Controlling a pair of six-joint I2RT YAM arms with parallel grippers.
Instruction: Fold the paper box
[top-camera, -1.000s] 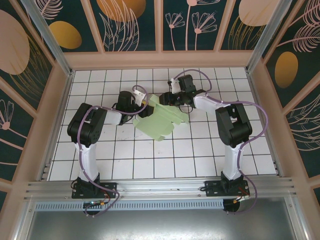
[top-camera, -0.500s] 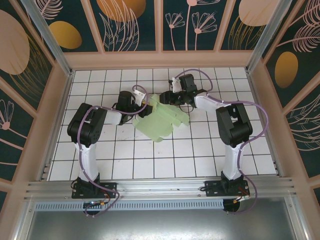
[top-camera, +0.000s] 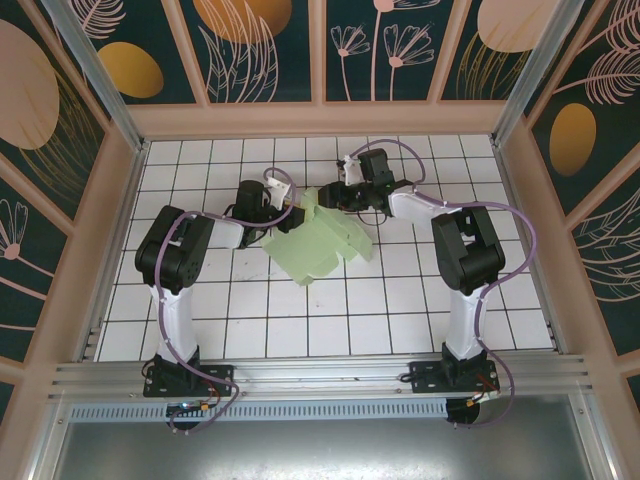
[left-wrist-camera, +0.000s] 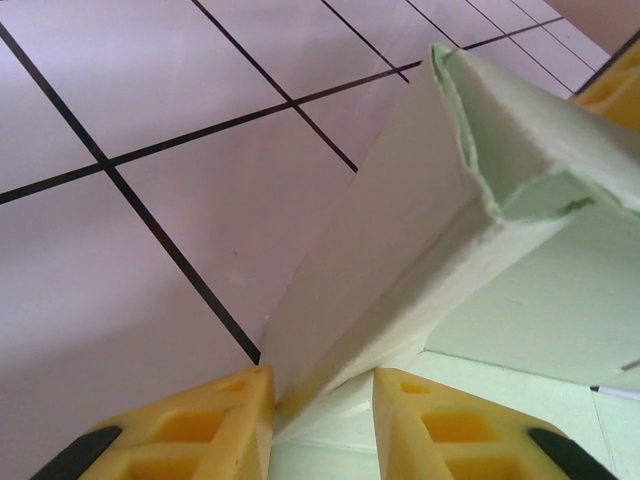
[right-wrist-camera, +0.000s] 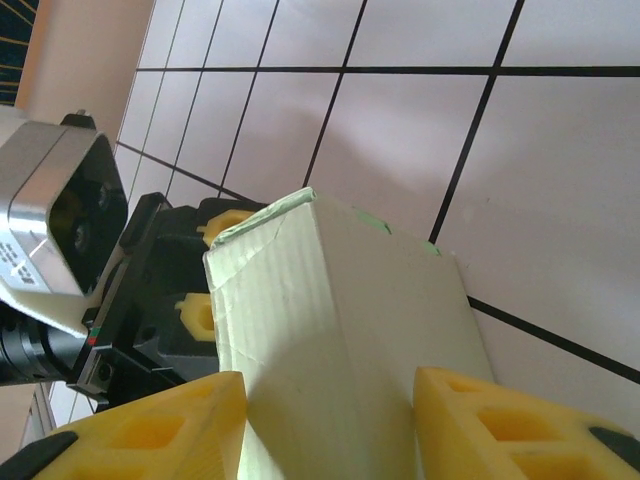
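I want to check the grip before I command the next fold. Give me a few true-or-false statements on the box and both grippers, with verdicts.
1. The paper box sits between the left gripper and the right gripper. True.
2. The box lies fully flat on the table. False: at least one wall is folded up off the tiles.
3. Card fills the gap between the left gripper's yellow fingers. True.
4. The right gripper hangs open, clear of the box. False: its fingers close on a card panel.
5. The box is at the table's near edge. False: it is in the far half of the tiles.
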